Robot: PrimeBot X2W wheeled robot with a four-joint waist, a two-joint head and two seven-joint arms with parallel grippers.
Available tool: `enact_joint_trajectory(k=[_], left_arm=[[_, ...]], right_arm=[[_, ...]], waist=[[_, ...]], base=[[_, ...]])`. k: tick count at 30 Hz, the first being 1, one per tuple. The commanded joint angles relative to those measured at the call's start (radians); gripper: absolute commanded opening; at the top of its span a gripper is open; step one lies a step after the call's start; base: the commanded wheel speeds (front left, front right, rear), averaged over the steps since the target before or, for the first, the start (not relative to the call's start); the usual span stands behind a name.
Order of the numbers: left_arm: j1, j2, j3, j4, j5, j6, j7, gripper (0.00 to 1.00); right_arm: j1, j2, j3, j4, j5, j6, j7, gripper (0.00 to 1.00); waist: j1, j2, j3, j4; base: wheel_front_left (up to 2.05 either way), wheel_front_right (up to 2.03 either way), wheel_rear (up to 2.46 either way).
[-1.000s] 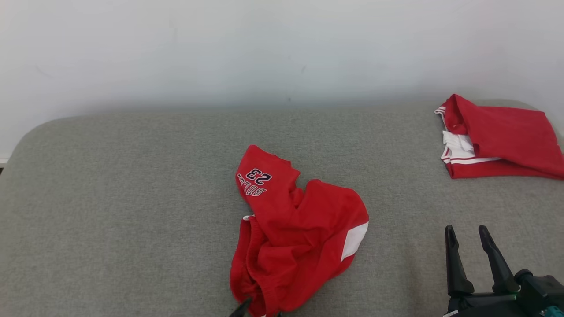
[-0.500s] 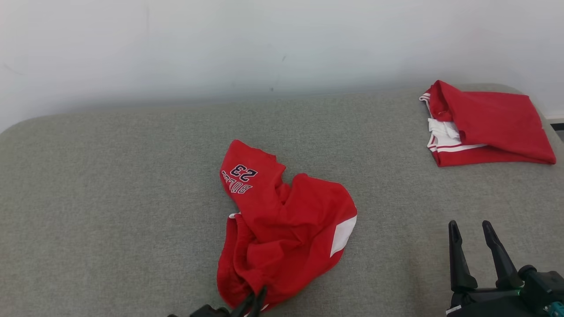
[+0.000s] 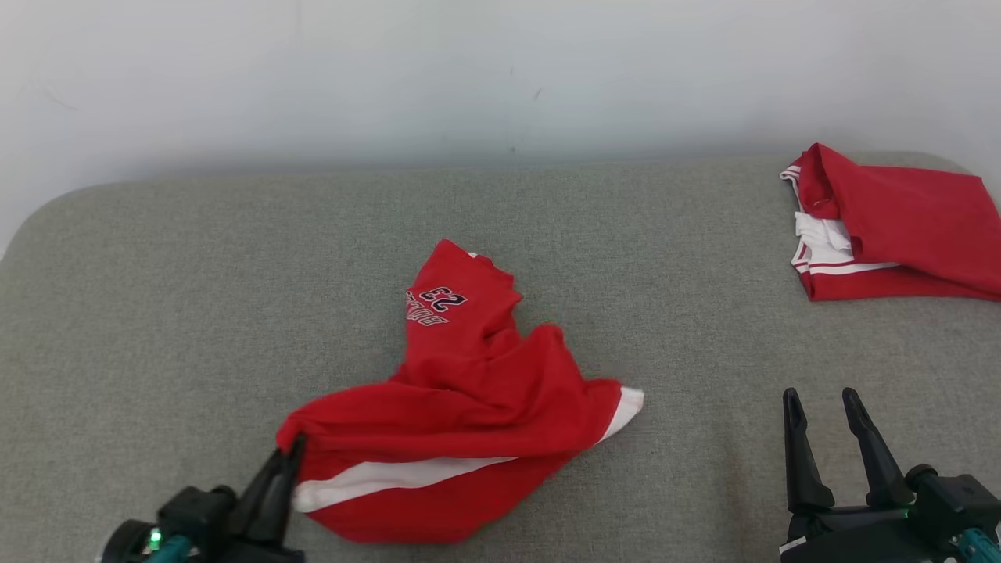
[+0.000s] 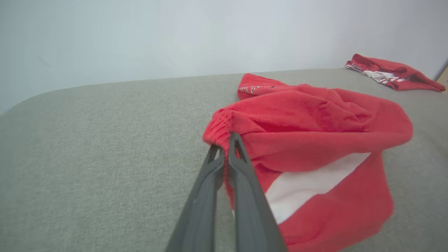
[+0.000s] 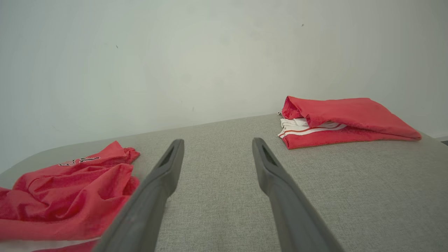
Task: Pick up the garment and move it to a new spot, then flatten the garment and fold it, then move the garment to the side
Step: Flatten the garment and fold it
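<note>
From the head view, the left gripper point(image 3: 291, 450) sat at the lower left. Its fingers slanted up and to the right, and its jaws were pressed together on the left end of the garment point(image 3: 469, 407). The garment, red with a white stripe, lay crumpled in the near middle of the grey cushion point(image 3: 156, 313). One lobe printed "23" pointed toward the wall point(image 3: 469, 70). The right gripper point(image 3: 819, 399) stood at the lower right, fingers pointing up the view. Its jaws were spread and held nothing, and it was well apart from the garment. Folded clothes point(image 3: 907, 227), red and white, lay at the far right of the cushion.

The left wrist view showed the grip up close. The two fingers ran side by side from the bottom edge, with a ribbed hem bunched over their tips and red cloth caught between them. The pinched end was held up off the cushion, and the rest hung down and away to the right, its white panel facing the camera. The folded clothes appeared small at the upper right.

The right wrist view looked low across the cushion. Its fingers were wide apart with bare grey fabric between them. The garment lay to the lower left and the folded clothes to the right by the wall. This view showed white layers with red stripes tucked inside the red fold.
</note>
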Motion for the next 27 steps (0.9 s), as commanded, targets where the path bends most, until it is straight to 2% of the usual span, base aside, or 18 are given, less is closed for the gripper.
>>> enact_joint_trajectory(k=[1, 6, 7, 8, 9, 16, 27], left_arm=[[-0.003, 0.027, 0.02, 0.013, -0.011, 0.002, -0.003, 0.0], [0.026, 0.039, 0.06, 0.036, -0.008, 0.002, -0.003, 0.0], [0.029, 0.035, 0.058, 0.041, -0.009, 0.002, -0.003, 0.06], [0.03, 0.028, 0.057, 0.04, -0.003, 0.002, -0.003, 0.4], [0.035, 0.02, 0.059, 0.041, 0.0, 0.002, -0.003, 1.0], [0.068, -0.032, 0.127, 0.004, 0.027, 0.002, -0.003, 1.0], [0.166, -0.126, 0.278, -0.175, 0.114, 0.013, -0.003, 1.0]], right_arm=[[-0.005, -0.002, 0.004, 0.006, 0.002, -0.003, -0.005, 1.0], [-0.005, -0.006, -0.001, 0.021, 0.006, -0.003, -0.005, 1.0], [-0.006, -0.006, -0.001, 0.022, 0.007, -0.003, -0.005, 1.0], [-0.005, -0.006, -0.002, 0.024, 0.007, -0.003, -0.005, 1.0], [-0.004, -0.006, -0.004, 0.025, 0.007, -0.003, -0.005, 1.0], [0.001, -0.009, -0.013, 0.032, 0.006, -0.003, -0.005, 1.0], [0.024, -0.012, -0.015, 0.021, 0.0, -0.003, -0.005, 1.0]], waist=[[-0.0001, -0.0001, 0.005, -0.002], [-0.0001, -0.0001, 0.013, -0.009], [-0.0001, -0.0001, 0.014, -0.01], [-0.0001, -0.0001, 0.014, -0.01], [-0.0001, -0.0001, 0.014, -0.009], [-0.0001, -0.0001, -0.005, 0.004], [-0.0001, -0.0001, -0.051, 0.034]], base=[[0.0, 0.0, 0.0], [0.0, 0.0, 0.0], [0.0, 0.0, 0.0], [0.0, 0.0, 0.0], [0.0, 0.0, 0.0], [0.0, 0.0, 0.0], [0.0, 0.0, 0.0]])
